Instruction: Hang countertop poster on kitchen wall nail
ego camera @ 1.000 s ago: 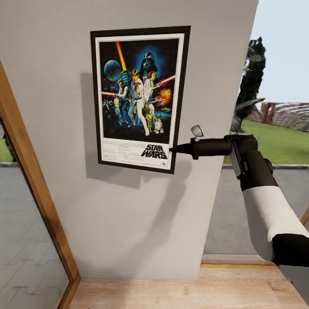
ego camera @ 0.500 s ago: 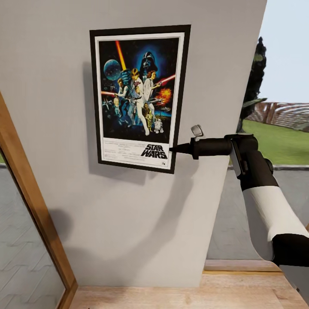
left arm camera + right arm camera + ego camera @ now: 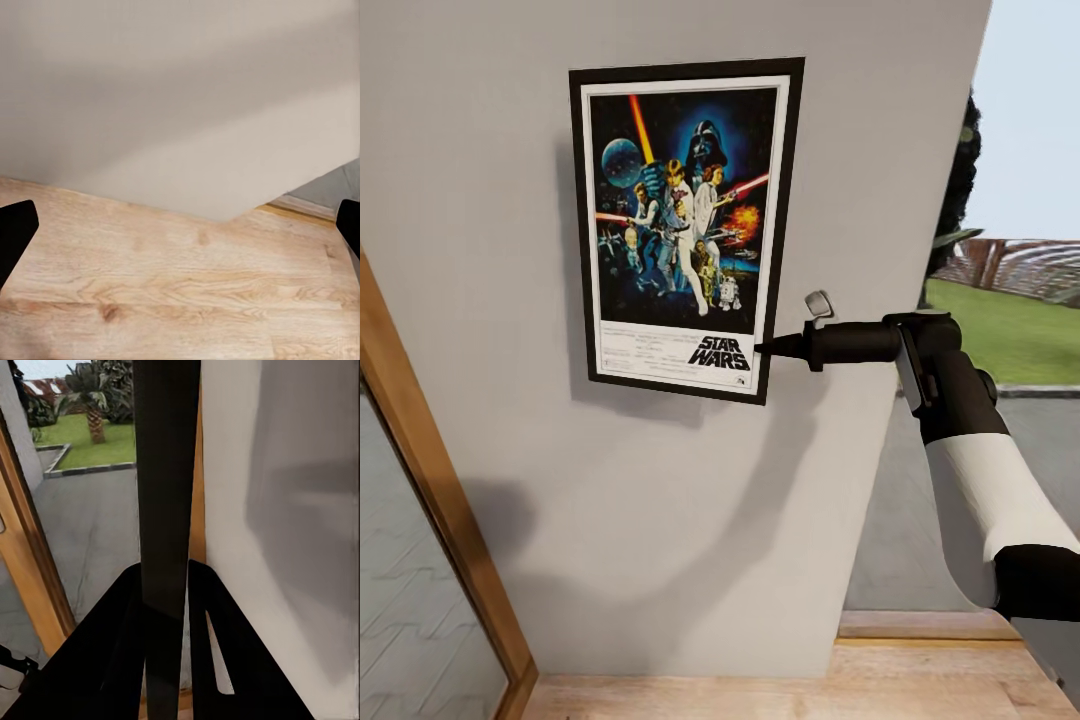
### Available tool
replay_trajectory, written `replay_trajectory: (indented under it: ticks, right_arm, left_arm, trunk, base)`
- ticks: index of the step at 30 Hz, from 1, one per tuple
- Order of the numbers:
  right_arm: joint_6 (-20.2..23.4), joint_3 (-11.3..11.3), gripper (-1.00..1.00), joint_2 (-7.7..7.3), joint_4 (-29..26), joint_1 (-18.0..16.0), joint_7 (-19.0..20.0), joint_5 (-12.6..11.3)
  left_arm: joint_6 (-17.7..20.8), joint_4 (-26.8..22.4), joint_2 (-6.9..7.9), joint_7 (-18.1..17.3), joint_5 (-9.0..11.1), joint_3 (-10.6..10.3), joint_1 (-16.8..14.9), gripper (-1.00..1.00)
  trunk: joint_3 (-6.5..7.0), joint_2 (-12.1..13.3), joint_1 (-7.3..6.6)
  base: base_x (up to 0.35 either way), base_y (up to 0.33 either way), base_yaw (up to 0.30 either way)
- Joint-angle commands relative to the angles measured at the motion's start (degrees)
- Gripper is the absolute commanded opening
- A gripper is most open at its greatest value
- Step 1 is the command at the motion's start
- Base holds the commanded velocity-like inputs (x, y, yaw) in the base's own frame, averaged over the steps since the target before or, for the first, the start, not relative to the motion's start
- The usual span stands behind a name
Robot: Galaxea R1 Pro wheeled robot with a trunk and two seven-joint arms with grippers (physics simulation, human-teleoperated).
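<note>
Right gripper (image 3: 762, 349) clamped on poster (image 3: 682, 225)

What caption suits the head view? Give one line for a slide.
Right gripper pinches the framed poster by its lower right edge, holding it in front of the grey wall.

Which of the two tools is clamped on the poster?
The right tool, pinching the poster at its lower right edge; the left tool is open over wooden floor.

My right gripper (image 3: 762, 349) pinches the lower right edge of the black-framed Star Wars poster (image 3: 682, 225), which is held upright in front of the grey wall (image 3: 660, 520), white border showing.
</note>
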Motion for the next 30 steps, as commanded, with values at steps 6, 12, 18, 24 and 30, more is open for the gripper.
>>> replay_trajectory:
  ticks: [6,12,18,24,30]
  right_arm:
    - [0.7,0.0,-1.00,-0.02,0.0,0.0,0.3,0.3]
    - [0.7,0.0,-1.00,-0.02,0.0,0.0,0.3,0.3]
    - [0.7,0.0,-1.00,-0.02,0.0,0.0,0.3,0.3]
    - [0.7,0.0,-1.00,-0.02,0.0,0.0,0.3,0.3]
    - [0.7,0.0,-1.00,-0.02,0.0,0.0,0.3,0.3]
  left_arm:
    - [-0.3,0.1,0.02,-0.1,-0.4,0.5,0.0,1.00]
    - [-0.3,0.1,0.00,-0.1,-0.4,0.4,0.0,1.00]
    - [-0.3,0.1,0.00,-0.1,-0.4,0.4,0.0,1.00]
    - [-0.3,0.1,0.04,-0.2,-0.4,0.4,0.0,1.00]
    - [-0.3,0.1,0.05,-0.2,-0.4,0.4,0.0,1.00]
  trunk:
    - [-0.02,0.0,0.05]
    - [-0.02,0.0,0.05]
    - [-0.02,0.0,0.05]
    - [-0.02,0.0,0.05]
    - [-0.02,0.0,0.05]
  base:
    - [0.127,0.000,0.000]
    - [0.017,0.000,0.000]
    - [0.001,0.000,0.000]
    - [0.007,0.000,0.000]
    - [0.227,0.000,0.000]
